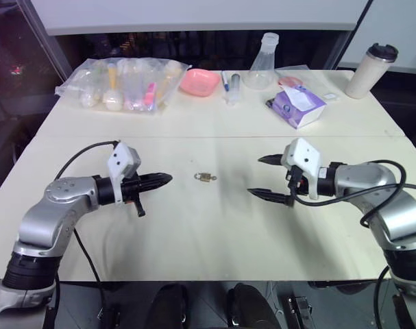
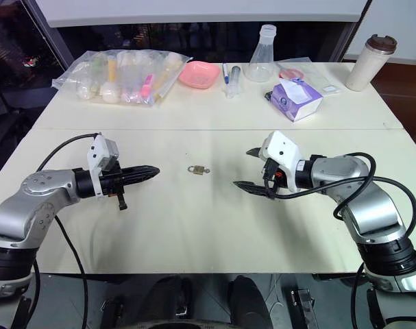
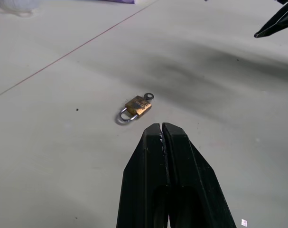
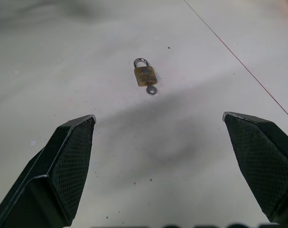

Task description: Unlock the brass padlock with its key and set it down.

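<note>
Brass padlock (image 1: 205,177) flat on the cream table (image 1: 194,233), dead centre between both arms, key (image 3: 148,96) seated in its base. Long axis roughly left-to-right: shackle toward the left arm, key head toward the right. From the left gripper (image 1: 165,178), lock at about three o'clock, near; fingers pressed tight together, holding nothing. From the right gripper (image 1: 261,177), lock at about nine o'clock, also near; jaws spread wide, empty. Left tip looking a touch nearer; key end facing the open right jaws.
</note>
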Robot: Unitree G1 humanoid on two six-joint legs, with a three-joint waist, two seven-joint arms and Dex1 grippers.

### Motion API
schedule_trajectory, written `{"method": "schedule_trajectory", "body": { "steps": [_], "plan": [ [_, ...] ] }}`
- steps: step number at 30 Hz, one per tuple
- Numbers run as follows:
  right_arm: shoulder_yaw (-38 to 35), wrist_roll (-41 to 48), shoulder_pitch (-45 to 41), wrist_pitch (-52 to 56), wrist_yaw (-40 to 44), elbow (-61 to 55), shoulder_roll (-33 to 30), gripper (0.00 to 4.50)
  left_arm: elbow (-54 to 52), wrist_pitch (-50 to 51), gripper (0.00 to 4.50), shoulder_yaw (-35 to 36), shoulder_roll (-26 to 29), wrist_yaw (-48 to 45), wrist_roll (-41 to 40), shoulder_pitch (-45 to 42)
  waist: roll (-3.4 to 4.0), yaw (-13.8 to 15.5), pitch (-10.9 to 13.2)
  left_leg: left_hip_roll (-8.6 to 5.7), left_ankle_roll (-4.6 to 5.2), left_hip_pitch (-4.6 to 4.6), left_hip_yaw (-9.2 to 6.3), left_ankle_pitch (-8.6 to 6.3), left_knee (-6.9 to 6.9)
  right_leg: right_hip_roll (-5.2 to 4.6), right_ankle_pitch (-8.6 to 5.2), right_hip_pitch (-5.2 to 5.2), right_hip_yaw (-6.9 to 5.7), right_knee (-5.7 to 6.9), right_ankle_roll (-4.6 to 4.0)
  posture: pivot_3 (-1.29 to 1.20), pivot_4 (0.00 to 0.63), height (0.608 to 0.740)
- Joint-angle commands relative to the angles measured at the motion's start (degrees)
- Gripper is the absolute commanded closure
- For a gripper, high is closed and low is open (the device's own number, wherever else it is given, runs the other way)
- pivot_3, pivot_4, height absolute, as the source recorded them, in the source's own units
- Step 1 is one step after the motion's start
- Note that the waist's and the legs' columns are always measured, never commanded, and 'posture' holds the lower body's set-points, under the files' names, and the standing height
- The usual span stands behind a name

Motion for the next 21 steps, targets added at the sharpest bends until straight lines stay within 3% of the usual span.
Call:
{"method": "schedule_trajectory", "body": {
  "steps": [1,21],
  "plan": [
    [-0.6,0.5,-0.7,-0.2,-0.1,-1.9,-0.5,0.05,-0.8,-1.8,4.5,1.1,0.4,0.6,0.6,-0.3,0.0,0.0,0.0,0.0,0.0,0.0,0.0,0.0,0.0,0.0,0.0,0.0,0.0,0.0,0.0,0.0,0.15,0.715],
    [1.3,0.5,-1.4,-0.4,-0.4,-1.3,0.3,0.05,-0.8,-1.1,4.5,0.9,1.0,-0.1,0.0,-0.6,0.0,0.0,0.0,0.0,0.0,0.0,0.0,0.0,0.0,-0.01,0.0,0.0,0.0,0.0,0.0,0.0,0.15,0.715]
  ]
}}
